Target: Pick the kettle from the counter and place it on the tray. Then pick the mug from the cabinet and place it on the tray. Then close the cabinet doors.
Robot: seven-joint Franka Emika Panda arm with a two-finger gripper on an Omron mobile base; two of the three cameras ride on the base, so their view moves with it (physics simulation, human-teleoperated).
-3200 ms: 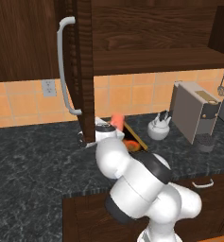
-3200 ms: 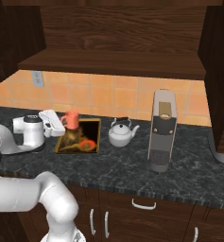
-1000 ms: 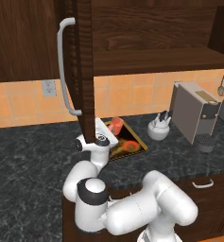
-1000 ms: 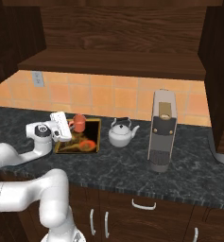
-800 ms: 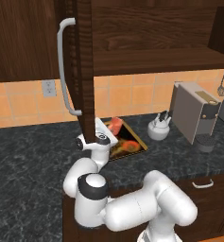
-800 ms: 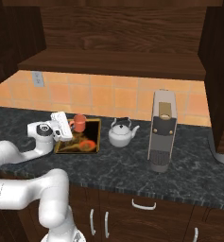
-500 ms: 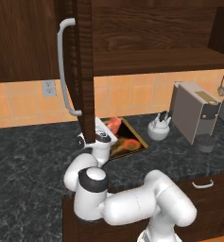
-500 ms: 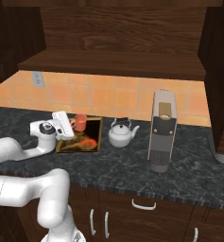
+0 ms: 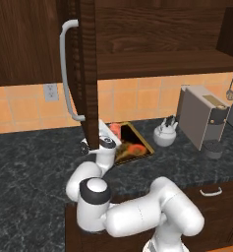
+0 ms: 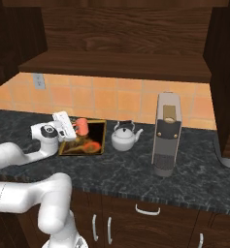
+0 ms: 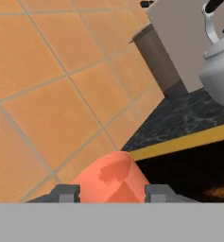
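Two dark fingertips (image 11: pixel 66 193) flank a smooth orange-salmon mug (image 11: pixel 112 183); whether they press it or stand just clear, I cannot tell. The mug sits over the gold-rimmed tray (image 10: pixel 98 136) on the marbled black counter (image 10: pixel 136 169). The rounded white kettle (image 10: pixel 123 137) stands beside the tray.

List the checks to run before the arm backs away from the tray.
1. Mug over the tray: ok, at the tray's wall end.
2. Mug resting on the tray: cannot tell.
3. Gripper clear of the mug: cannot tell; the mug sits between the fingertips.
4. Kettle on the tray: not ok, it stands on the counter beside the tray.
5. Cabinet door closed: not ok, it stands open above the arm.
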